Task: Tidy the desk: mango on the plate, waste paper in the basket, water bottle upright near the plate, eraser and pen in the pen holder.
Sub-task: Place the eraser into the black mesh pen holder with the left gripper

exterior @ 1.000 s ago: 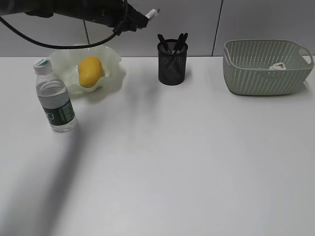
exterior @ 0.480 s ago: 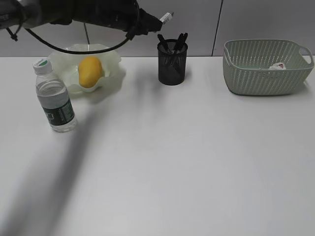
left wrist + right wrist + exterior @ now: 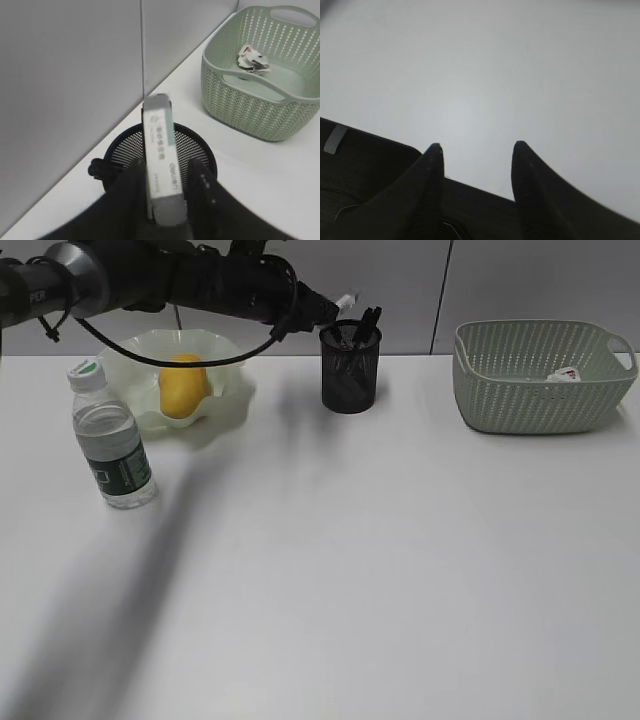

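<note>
Left gripper (image 3: 162, 200) pinching eraser (image 3: 161, 155) over holder (image 3: 350, 367), toward its 9 o'clock rim. Right gripper (image 3: 475, 150) spread, empty, above bare surface (image 3: 470, 75). Risk: eraser is long and pens (image 3: 365, 324) crowd the cup; an off-centre release could catch the rim and tumble out.

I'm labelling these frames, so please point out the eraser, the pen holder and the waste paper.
eraser (image 3: 161, 160): left wrist view, printed face.
pen holder (image 3: 350, 375): exterior view, mesh side wall.
waste paper (image 3: 252, 56): left wrist view, middle of the wad.
</note>
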Motion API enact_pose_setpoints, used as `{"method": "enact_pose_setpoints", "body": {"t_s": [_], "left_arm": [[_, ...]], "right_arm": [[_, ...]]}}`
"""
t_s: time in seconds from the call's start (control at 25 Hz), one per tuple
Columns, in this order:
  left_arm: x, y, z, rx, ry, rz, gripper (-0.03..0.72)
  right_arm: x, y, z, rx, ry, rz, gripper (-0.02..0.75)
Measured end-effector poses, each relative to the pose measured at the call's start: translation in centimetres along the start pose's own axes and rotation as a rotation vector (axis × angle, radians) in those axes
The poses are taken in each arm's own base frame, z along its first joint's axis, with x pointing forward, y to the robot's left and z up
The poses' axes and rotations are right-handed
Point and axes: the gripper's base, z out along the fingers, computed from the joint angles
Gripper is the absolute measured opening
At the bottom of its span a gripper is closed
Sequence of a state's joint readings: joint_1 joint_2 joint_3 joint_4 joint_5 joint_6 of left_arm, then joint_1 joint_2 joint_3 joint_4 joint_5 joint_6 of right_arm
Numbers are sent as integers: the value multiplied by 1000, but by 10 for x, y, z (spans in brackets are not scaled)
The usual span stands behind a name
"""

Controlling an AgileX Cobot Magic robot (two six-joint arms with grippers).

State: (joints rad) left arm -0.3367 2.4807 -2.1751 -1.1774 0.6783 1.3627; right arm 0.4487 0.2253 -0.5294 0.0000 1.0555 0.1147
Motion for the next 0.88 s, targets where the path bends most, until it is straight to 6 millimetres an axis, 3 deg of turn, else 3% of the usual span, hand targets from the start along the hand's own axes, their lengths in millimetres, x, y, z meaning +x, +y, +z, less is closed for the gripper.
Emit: {"method": "enact_pose_setpoints", "body": {"t_s": [0.16,0.44,0.52,0.64,0.88], "left_arm": [[-1,1,0,-7,-3,-1,372],[-11,-4,-9,52,-2,-10,427],[-22,-3,-22,51,-2,-57,413],[-48,1,-55,1,34,-75,347],[-77,-8,-114,-136,304,-63,232]], "right_arm": [[0,0,0,0,1,0,361],[0,0,0,0,1,0,361],[0,0,0,0,1,0,361],[0,0,0,0,0,0,361],[1,0,2,1,5,0,361]]}}
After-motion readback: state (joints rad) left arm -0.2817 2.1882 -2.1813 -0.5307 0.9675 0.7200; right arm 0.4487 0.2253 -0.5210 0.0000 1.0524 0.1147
